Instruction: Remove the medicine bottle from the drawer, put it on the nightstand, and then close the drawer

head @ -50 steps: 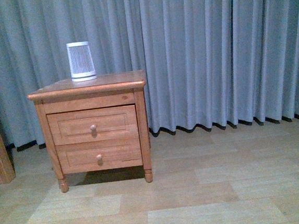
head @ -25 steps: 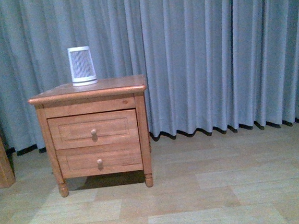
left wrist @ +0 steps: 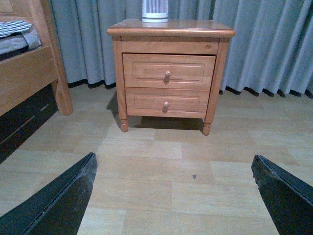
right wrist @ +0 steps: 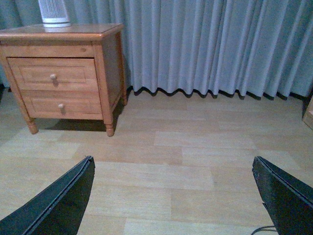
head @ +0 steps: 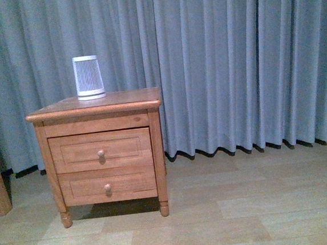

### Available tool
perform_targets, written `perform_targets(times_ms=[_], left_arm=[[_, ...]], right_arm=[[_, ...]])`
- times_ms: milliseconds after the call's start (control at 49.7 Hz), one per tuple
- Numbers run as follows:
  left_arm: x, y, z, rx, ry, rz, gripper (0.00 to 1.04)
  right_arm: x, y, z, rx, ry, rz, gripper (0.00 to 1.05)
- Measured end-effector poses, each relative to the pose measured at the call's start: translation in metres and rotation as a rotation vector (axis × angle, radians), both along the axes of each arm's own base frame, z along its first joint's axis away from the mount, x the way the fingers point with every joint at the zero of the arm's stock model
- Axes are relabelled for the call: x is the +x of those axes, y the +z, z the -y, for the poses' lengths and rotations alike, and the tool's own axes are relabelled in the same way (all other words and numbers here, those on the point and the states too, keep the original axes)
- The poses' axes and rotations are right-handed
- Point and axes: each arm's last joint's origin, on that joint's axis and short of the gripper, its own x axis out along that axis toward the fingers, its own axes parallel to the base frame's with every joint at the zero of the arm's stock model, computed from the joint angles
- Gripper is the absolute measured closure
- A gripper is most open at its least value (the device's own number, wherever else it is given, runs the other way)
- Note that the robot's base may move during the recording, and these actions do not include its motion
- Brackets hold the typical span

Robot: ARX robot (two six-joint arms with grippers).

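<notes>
A pleated blue-grey curtain (head: 233,65) fills the back wall, above a pale wood-plank floor (head: 246,213). At the far left stands part of a wooden bed frame (left wrist: 29,73). An orange-brown nightstand (head: 94,111) sits in front of the curtain, left of centre, on short turned feet. It has 2 drawers, and both are fully closed. The top drawer (head: 74,154) has 1 small round knob (head: 101,156), and the lower drawer (head: 129,184) sits directly beneath it. A white slatted cylindrical appliance (head: 88,77) stands upright on the nightstand's top, toward the back left.

The left end effector (left wrist: 173,157) hangs low over the floor, well short of the nightstand. Its jaws are spread wide and hold nothing. The right end effector (right wrist: 173,159) is the same: wide apart and empty. The medicine bottle is out of sight in every view.
</notes>
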Motion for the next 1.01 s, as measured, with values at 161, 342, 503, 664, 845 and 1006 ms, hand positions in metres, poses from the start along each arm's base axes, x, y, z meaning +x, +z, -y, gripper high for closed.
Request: perform_targets(times_ms=[161, 342, 503, 664, 845, 1006], left_arm=[[0.0, 0.0, 0.0, 0.0, 0.0, 0.0, 0.07], [0.0, 0.0, 0.0, 0.0, 0.0, 0.0, 0.07], [0.0, 0.0, 0.0, 0.0, -0.001, 0.0, 0.07], [0.0, 0.0, 0.0, 0.0, 0.0, 0.0, 0.07], [0.0, 0.0, 0.0, 0.0, 0.0, 0.0, 0.07], [0.0, 0.0, 0.0, 0.0, 0.0, 0.0, 0.07]], right_arm=[[0.0, 0.0, 0.0, 0.0, 0.0, 0.0, 0.07], [0.0, 0.0, 0.0, 0.0, 0.0, 0.0, 0.07], [0.0, 0.0, 0.0, 0.0, -0.001, 0.0, 0.07], [0.0, 0.0, 0.0, 0.0, 0.0, 0.0, 0.07], [0.0, 0.0, 0.0, 0.0, 0.0, 0.0, 0.07], [0.0, 0.0, 0.0, 0.0, 0.0, 0.0, 0.07]])
